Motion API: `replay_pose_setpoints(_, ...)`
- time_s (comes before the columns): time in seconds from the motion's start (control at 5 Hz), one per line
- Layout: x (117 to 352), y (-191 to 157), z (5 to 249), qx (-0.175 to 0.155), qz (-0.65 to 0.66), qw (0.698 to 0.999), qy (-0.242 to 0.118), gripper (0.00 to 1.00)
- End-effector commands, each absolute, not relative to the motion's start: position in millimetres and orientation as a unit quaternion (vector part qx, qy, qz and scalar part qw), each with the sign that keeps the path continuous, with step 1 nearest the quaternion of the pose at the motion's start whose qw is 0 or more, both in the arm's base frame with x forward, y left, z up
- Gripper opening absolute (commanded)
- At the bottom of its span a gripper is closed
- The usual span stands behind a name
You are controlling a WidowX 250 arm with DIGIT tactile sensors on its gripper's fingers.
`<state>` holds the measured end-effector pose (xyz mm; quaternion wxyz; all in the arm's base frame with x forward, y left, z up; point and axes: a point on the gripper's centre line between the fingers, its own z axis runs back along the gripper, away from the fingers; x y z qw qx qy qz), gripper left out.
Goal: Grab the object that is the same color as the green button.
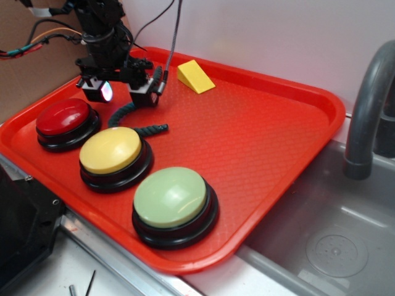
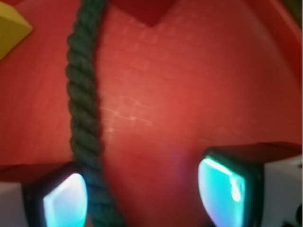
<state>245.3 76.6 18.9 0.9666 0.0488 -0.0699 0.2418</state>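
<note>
You see the green rope (image 2: 83,109) lying on the red tray (image 2: 189,94). The pincer (image 2: 142,194) is wide apart, and the rope runs right beside its left glowing finger (image 2: 64,201). A yellow block (image 2: 12,26) peeks in at the top corner.

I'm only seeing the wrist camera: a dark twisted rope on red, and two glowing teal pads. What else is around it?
Observer: The red surface is a tray, and three dome buttons sit along its near-left edge: red button, yellow button, green button.
Operator: Is the rope between those pads?
Observer: Partly. In your view the rope runs beside the left pad; the gripper stands open over its upper end.
Operator: Where does the rope go?
Observer: It curves down towards the yellow button, ending just right of it.
Operator: And that yellow corner?
Observer: A yellow wedge block near the tray's far edge.
</note>
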Motion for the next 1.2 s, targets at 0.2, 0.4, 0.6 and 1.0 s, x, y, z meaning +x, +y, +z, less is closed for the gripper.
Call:
replay_pose_setpoints(0.2, 239, 73, 7, 0.069, 0.243, 0.963, -0.097, 0.0)
replay_pose_setpoints(0.4, 239, 73, 12, 0.065, 0.243, 0.964, -0.091, 0.0)
replay_pose_setpoints(0.6, 243, 77, 28, 0.075, 0.239, 0.965, -0.075, 0.0)
replay_pose_setpoints(1.0, 256, 60, 105, 0.05, 0.189, 0.979, -0.055, 0.0)
